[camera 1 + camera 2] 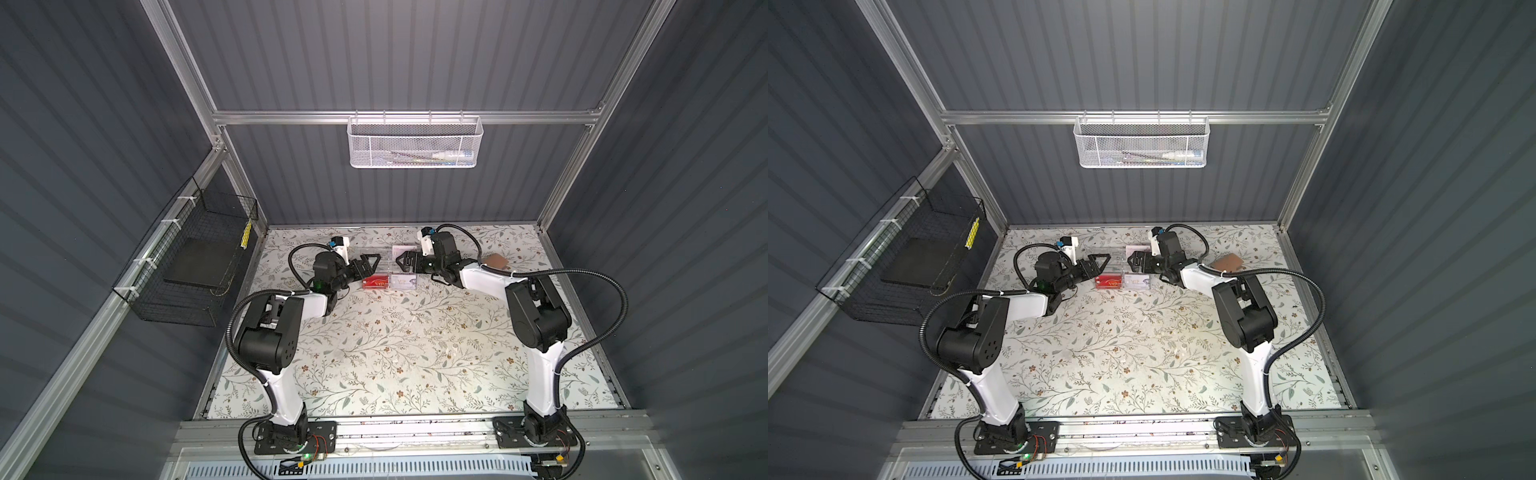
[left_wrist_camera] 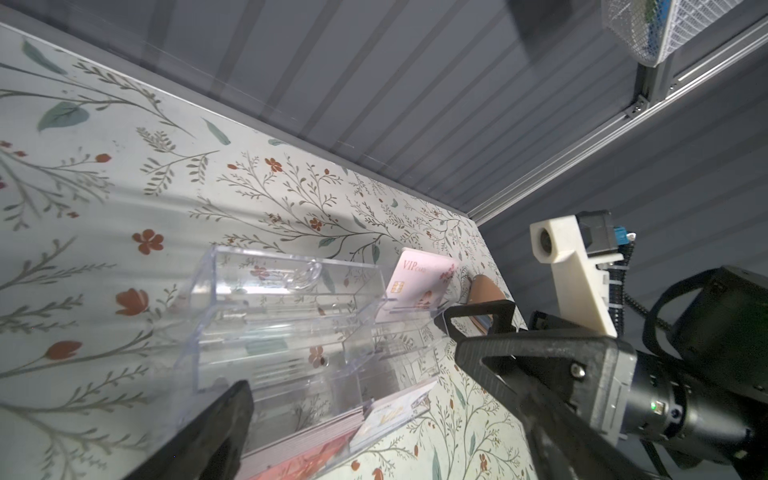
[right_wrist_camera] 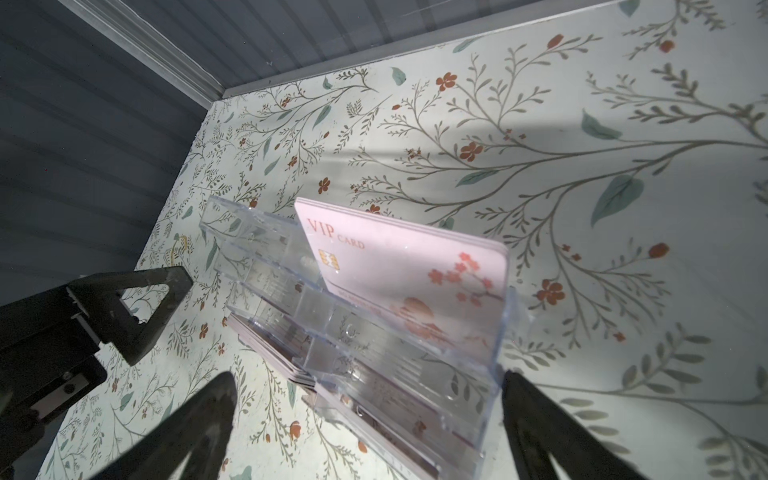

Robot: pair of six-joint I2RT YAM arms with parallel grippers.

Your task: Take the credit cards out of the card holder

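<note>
Jaws wide apart, empty, on left gripper (image 1: 368,266) and right gripper (image 1: 404,265); they flank clear acrylic box (image 2: 291,316) holding pink VIP cards (image 3: 399,266); tan card holder (image 1: 496,261) lies well apart.

Robot test cell in a laboratory setting. Enclosure built of an aluminium frame (image 1: 291,117) with grey ribbed wall panels (image 1: 374,54). Two robot arms (image 1: 282,390) (image 1: 544,386) are bolted to a metal rail (image 1: 415,432) at the edge of a floral-covered table (image 1: 395,353). A white mesh basket (image 1: 413,143) and a black wire basket (image 1: 187,286) hang from the frame.
</note>
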